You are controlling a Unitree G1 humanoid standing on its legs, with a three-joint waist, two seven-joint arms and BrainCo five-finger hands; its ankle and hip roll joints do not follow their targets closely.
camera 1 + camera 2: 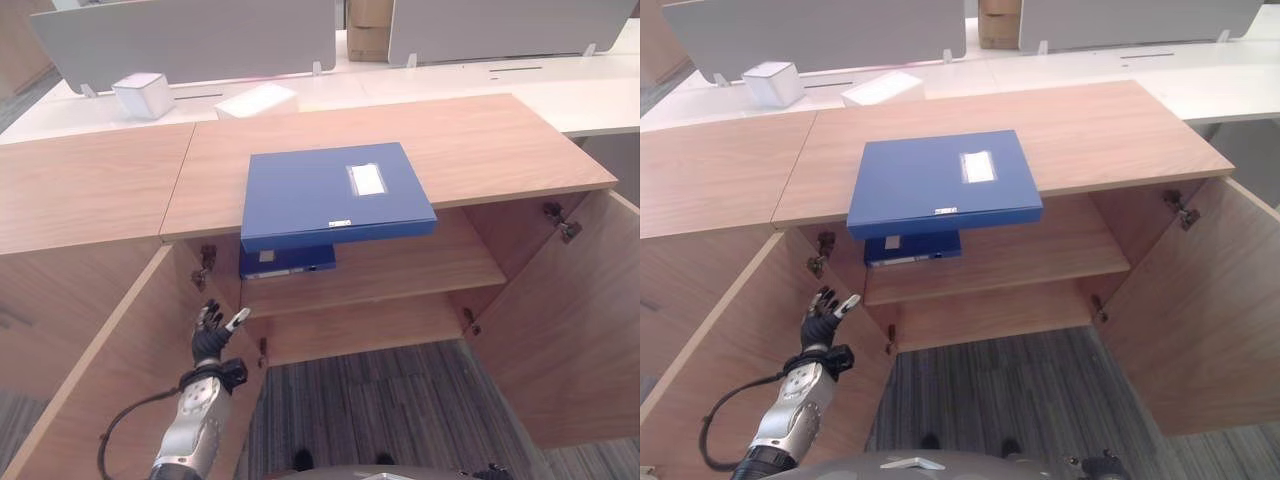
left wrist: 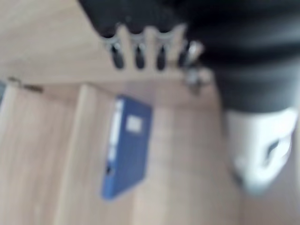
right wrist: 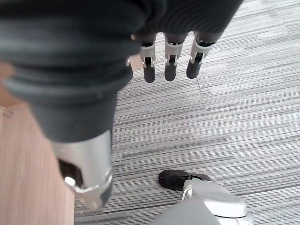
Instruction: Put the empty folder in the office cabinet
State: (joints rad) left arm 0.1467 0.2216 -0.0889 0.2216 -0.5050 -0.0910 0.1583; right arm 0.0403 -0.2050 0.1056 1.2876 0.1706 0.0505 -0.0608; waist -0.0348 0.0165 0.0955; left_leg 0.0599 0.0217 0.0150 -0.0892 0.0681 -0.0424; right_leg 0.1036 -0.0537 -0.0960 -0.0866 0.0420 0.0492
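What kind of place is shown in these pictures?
Most likely an office: a low wooden cabinet with open doors, blue folders, desks with grey divider screens behind, and grey carpet.

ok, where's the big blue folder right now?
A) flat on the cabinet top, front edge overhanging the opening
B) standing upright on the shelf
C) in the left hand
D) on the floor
A: the folder lies flat on the cabinet top, its front edge past the lip above the shelf, while the left hand is empty by the open door below.
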